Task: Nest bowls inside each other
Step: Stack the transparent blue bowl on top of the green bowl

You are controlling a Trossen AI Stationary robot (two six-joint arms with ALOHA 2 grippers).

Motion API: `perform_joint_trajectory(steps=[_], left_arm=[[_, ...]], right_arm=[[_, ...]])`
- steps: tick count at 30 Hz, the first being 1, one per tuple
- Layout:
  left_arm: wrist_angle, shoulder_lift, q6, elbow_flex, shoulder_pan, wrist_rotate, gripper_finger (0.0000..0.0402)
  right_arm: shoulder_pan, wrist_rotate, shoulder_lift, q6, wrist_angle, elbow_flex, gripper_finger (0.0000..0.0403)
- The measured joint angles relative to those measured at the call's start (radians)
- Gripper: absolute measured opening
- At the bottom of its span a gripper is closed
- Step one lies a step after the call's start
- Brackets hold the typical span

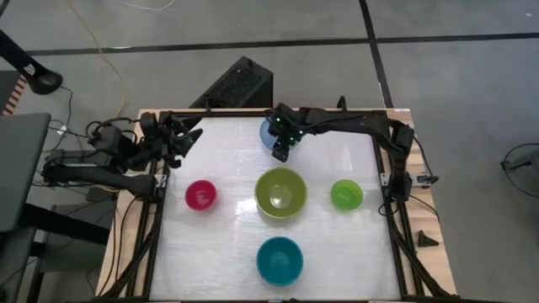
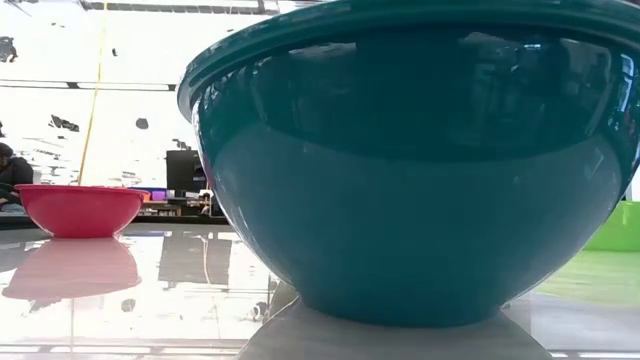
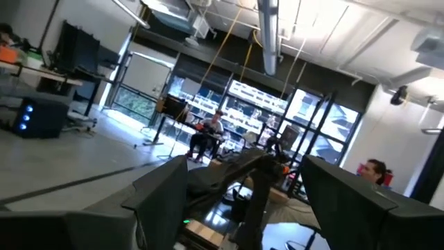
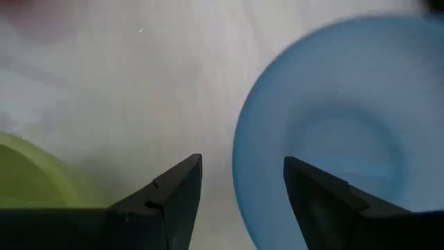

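Observation:
Five bowls stand upright on their bases on the white table. The light blue bowl [image 1: 268,131] is at the far middle, the olive-green bowl [image 1: 280,193] at the centre, the magenta bowl [image 1: 200,194] to its left, the small bright green bowl [image 1: 346,194] to its right and the teal bowl [image 1: 280,260] near the front edge. My right gripper [image 4: 243,187] hangs open over the light blue bowl [image 4: 326,139], pointing steeply down, its fingers on either side of the rim's nearer edge [image 4: 239,160]. My left gripper [image 1: 192,135] is raised at the far left, open with nothing between its fingers.
The teal bowl [image 2: 420,170] fills most of the low view, with the magenta bowl [image 2: 80,208] behind it on the left. Bare table lies between the bowls. A black box [image 1: 236,82] sits on the floor beyond the far edge. People sit in the room beyond [image 3: 211,128].

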Motion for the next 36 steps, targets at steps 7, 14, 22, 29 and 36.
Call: perform_joint_trajectory(steps=[7, 14, 22, 29, 36], left_arm=[[-0.033, -0.001, -0.048, 0.000, 0.005, 0.021, 0.0270], [-0.032, 0.001, -0.058, 0.000, 0.005, 0.018, 0.0270], [-0.029, 0.001, -0.065, 0.000, 0.005, 0.013, 0.0270], [-0.032, 0.002, -0.068, 0.000, 0.005, 0.016, 0.0270], [-0.039, 0.002, -0.074, 0.000, 0.005, 0.018, 0.0270]], right_arm=[[-0.016, -0.073, 0.079, 0.023, -0.008, 0.000, 0.0239], [-0.023, -0.043, 0.107, 0.130, 0.014, -0.001, 0.0124], [-0.044, -0.169, 0.027, 0.152, 0.145, -0.001, 0.0028], [-0.038, -0.277, -0.071, 0.177, 0.175, 0.000, 0.0028], [0.049, -0.432, -0.174, 0.183, 0.232, -0.002, 0.0028]])
